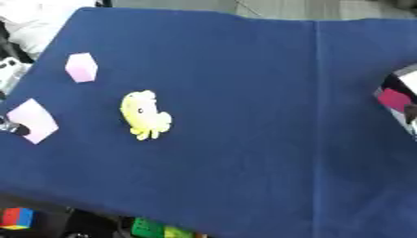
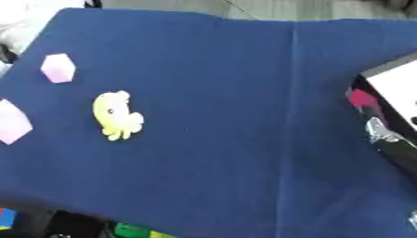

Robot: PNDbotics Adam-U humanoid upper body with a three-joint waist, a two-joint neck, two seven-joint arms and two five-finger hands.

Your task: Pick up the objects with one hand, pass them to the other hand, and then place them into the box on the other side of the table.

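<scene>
Hands: only small parts in view. Left hand (image 1: 10,124) seen as a dark and silver tip at the left edge, above the near-left corner of a flat pink piece (image 1: 34,120); open or closed cannot be told. Right hand (image 2: 380,130) seen as a silver and dark part at the right edge, over the dark wall of the box (image 2: 399,86); whether open, closed or holding something also cannot be told.

Task things, left side of the worktop (image 1: 244,116):
- Flat pink piece: lying flat, at the left edge, tilted to a diamond.
- Pink block (image 1: 81,67): six-sided outline, farther back, apart from the flat piece.
- Yellow toy (image 1: 144,115): soft-looking, with a dark eye spot and short lobes at its near end; lying to the right of both pink things, touching neither, untouched by either hand.

Box: at the right edge, well apart from the three things, cut off by the frame; dark walls, white inside. Magenta item (image 2: 361,98) at its left corner; inside or against the wall cannot be told.

Worktop: covered in a blue cloth, with a straight crease (image 1: 316,116) running front to back right of centre.

Below the near edge: a red and blue cube (image 1: 16,217) and a green block (image 1: 148,228).
</scene>
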